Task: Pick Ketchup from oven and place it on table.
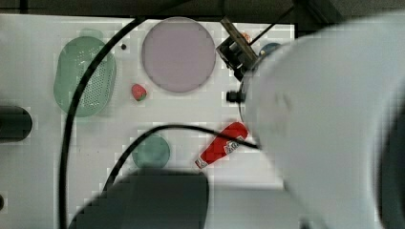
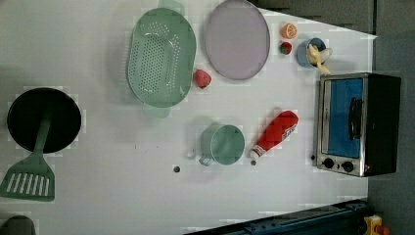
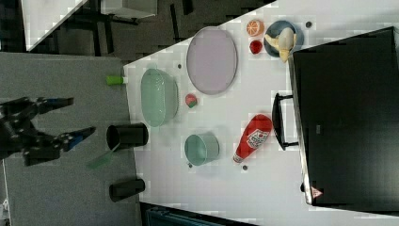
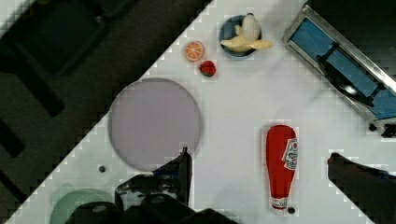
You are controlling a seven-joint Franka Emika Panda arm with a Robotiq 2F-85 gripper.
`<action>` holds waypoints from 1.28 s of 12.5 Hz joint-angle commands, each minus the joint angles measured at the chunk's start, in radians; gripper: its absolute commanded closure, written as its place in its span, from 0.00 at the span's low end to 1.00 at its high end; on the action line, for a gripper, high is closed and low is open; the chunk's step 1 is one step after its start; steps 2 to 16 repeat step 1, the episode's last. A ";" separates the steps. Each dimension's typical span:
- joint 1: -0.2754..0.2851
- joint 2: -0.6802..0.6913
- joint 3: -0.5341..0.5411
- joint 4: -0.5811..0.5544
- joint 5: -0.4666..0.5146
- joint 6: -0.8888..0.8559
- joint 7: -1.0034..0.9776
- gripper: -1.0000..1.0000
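Observation:
The ketchup [image 2: 274, 133] is a red bottle with a white cap, lying on its side on the white table [image 2: 293, 196]. It rests just in front of the oven [image 2: 357, 122], whose blue glass door is closed. The bottle's cap end points away from the oven, toward a green cup [image 2: 223, 144]. My gripper [image 3: 81, 115] is open and hangs well off the table surface, holding nothing. In the wrist view the ketchup [image 4: 281, 163] lies between my spread fingertips [image 4: 185, 161], nearer the other one, far below them. The oven [image 4: 341, 70] also appears there.
A lilac plate [image 2: 237, 39], a green colander [image 2: 160, 56] and a strawberry [image 2: 201, 78] lie beyond the bottle. An orange half [image 2: 288, 31], a second strawberry [image 2: 285, 47] and a blue bowl with a banana [image 2: 315, 54] sit beside the oven. A black holder with a green spatula [image 2: 43, 120] stands far off.

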 commanded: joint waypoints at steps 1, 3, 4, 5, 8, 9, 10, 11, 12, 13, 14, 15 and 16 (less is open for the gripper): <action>0.013 0.064 0.003 -0.055 0.002 -0.030 0.036 0.00; 0.013 0.064 0.003 -0.055 0.002 -0.030 0.036 0.00; 0.013 0.064 0.003 -0.055 0.002 -0.030 0.036 0.00; 0.013 0.064 0.003 -0.055 0.002 -0.030 0.036 0.00; 0.013 0.064 0.003 -0.055 0.002 -0.030 0.036 0.00; 0.013 0.064 0.003 -0.055 0.002 -0.030 0.036 0.00; 0.013 0.064 0.003 -0.055 0.002 -0.030 0.036 0.00; 0.013 0.064 0.003 -0.055 0.002 -0.030 0.036 0.00; 0.013 0.064 0.003 -0.055 0.002 -0.030 0.036 0.00; 0.013 0.064 0.003 -0.055 0.002 -0.030 0.036 0.00; 0.013 0.064 0.003 -0.055 0.002 -0.030 0.036 0.00; 0.013 0.064 0.003 -0.055 0.002 -0.030 0.036 0.00; 0.013 0.064 0.003 -0.055 0.002 -0.030 0.036 0.00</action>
